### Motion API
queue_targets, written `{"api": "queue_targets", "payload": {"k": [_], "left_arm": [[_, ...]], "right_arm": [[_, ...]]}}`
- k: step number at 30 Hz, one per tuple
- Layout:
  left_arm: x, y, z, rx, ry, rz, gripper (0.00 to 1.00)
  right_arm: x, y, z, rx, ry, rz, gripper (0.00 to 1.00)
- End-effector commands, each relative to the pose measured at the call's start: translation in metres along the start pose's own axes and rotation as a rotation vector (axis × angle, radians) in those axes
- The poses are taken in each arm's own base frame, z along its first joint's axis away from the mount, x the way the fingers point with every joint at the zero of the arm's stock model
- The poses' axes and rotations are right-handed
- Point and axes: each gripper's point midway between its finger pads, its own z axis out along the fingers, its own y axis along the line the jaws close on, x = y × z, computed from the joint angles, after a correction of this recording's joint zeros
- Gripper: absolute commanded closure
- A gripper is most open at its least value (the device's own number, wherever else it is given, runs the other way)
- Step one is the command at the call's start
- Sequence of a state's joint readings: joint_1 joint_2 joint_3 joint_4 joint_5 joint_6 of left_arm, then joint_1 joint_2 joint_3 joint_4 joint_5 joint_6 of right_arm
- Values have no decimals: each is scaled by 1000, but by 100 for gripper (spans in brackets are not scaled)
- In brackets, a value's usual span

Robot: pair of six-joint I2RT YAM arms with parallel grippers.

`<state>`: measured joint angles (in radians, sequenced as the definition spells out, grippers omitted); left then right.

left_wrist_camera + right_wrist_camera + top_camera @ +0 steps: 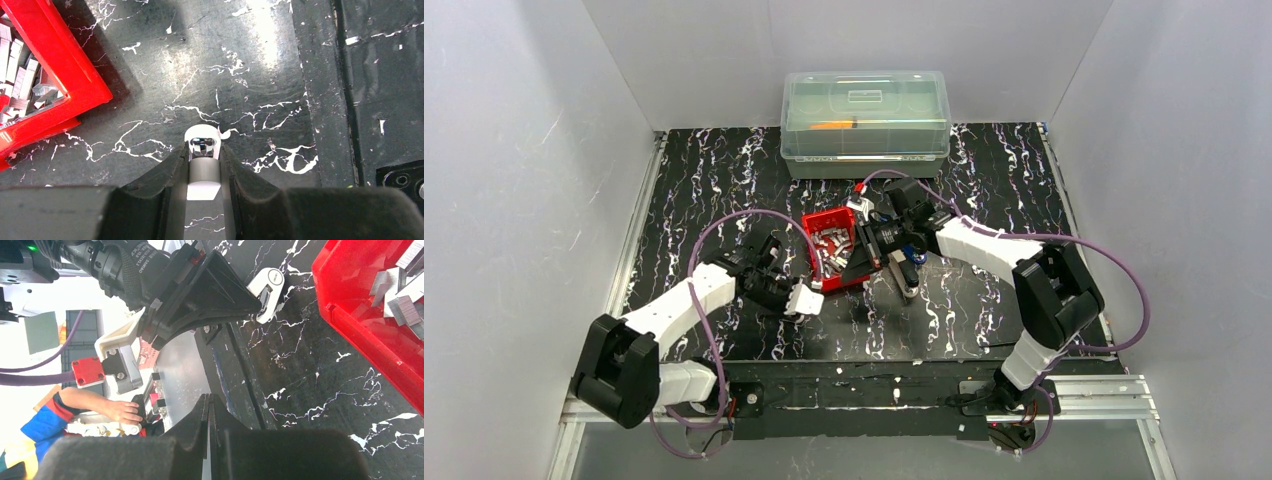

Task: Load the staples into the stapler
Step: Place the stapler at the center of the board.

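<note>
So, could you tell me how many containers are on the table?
2: the red bin of staples mid-table, and the clear lidded box at the far edge.

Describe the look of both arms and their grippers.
The left arm and right arm have white links between bulky black joints, each trailed by a looping purple cable. The left gripper and right gripper have two black, wedge-shaped fingers.

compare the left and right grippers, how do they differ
The left gripper is clamped on the white stapler; the right gripper holds nothing. The left gripper's jaws stand apart around the stapler; the right gripper's jaws are pressed together. Both sit near the red bin of staples.
</note>
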<state>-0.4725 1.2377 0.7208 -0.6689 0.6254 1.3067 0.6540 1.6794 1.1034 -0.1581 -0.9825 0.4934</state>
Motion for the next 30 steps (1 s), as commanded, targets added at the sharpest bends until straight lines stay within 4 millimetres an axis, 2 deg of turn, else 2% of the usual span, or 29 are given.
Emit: {"api": "queue_targets", "payload": {"k": [1, 2, 5, 11, 13, 16, 19, 23, 26, 30], "left_arm": [[8, 1, 0, 26, 55, 15, 100], [9, 2, 1, 34, 67, 20, 99], [10, 4, 6, 62, 98, 23, 89], [19, 1, 14, 117, 173, 25, 79], [21, -1, 15, 130, 184, 23, 75], [22, -2, 15, 134, 193, 16, 62], [22, -3, 14, 127, 196, 18, 58], [16, 3, 8, 94, 190, 6, 54], [9, 6, 3, 70, 173, 8, 45], [0, 6, -1, 49, 148, 11, 40]], "right_arm": [[-9, 16, -10, -12, -42, -66, 93], [-9, 16, -11, -11, -47, -67, 92], [-9, 17, -14, -6, -63, -66, 92], [-10, 18, -24, 4, -105, -69, 90], [-10, 17, -27, 10, -117, -65, 86], [-11, 15, -31, 16, -133, -66, 80], [-13, 15, -34, 19, -143, -67, 78], [-14, 15, -35, 20, -149, -68, 76], [-15, 15, -35, 19, -149, -69, 75], [-17, 17, -37, 24, -159, -79, 71]]}}
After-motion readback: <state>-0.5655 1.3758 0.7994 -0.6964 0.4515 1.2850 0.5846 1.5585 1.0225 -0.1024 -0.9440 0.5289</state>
